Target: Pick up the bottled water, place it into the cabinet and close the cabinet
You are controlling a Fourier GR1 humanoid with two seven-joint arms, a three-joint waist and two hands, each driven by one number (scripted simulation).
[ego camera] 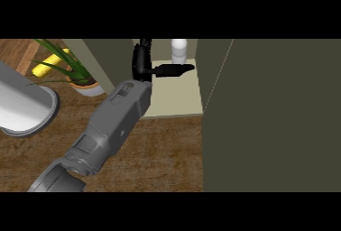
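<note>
Wood-grained worktop [166,153] fills the lower left and middle of the frame, brown and streaked. At the far left a large pale cylinder with a grey rim [23,108] lies tilted, cut off by the frame's edge. Just above it in the upper left sits a potted plant [70,67] with long green leaves in a pale pot, and a yellow object [48,66] shows behind the leaves.

Moving right, a grey forearm [110,131] comes in from the lower left and slants up toward the top centre, ending in the black left hand [149,70]. The hand reaches into the open cabinet [177,97], whose cream floor shows as a light panel in the upper middle. Its fingers [141,54] run straight up the frame along the cabinet's left wall, while the thumb [177,69] juts out to the right — spread apart, pinching nothing.

The bottled water [179,49] stands upright at the back of the cabinet floor, top centre of the frame, white and partly cut off above. It is just above the thumb's tip and to the right of the fingers — near them, but apart.

On the right, a dark olive cabinet door [273,117] takes up the whole side of the frame.
</note>
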